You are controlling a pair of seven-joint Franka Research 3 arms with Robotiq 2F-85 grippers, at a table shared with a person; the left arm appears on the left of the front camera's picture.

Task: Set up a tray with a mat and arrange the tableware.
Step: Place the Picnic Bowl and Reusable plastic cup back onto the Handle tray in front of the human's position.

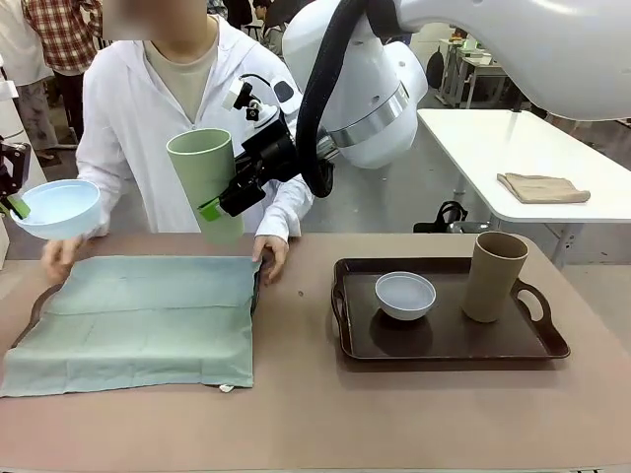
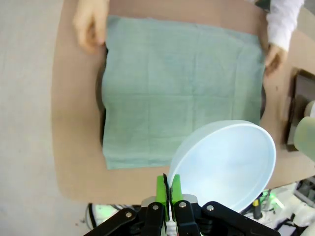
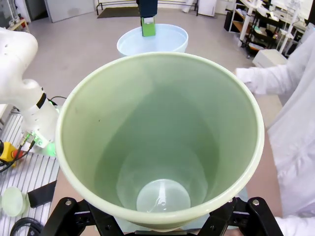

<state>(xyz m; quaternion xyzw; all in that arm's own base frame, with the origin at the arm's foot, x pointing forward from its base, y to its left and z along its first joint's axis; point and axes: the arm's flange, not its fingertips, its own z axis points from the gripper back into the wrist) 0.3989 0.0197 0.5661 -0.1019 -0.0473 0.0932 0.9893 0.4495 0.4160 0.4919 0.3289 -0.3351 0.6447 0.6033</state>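
A green mat (image 1: 138, 315) lies spread over a dark tray (image 1: 37, 304) at the left, and a person's hands (image 1: 273, 254) rest at its far corners. My left gripper (image 1: 12, 202) is shut on the rim of a pale blue bowl (image 1: 59, 207), held in the air over the mat's far left corner. In the left wrist view the green fingertips (image 2: 169, 189) pinch the bowl (image 2: 226, 162) above the mat (image 2: 182, 88). My right gripper (image 1: 212, 209) is shut on a light green tumbler (image 1: 205, 182), tilted above the mat's far edge. The tumbler's inside (image 3: 162, 137) is empty.
A second dark tray (image 1: 444, 345) at the right holds a greyish white bowl (image 1: 405, 294) and a tan tumbler (image 1: 494, 276). The person stands at the far side. A white table behind carries a folded tan cloth (image 1: 542, 187).
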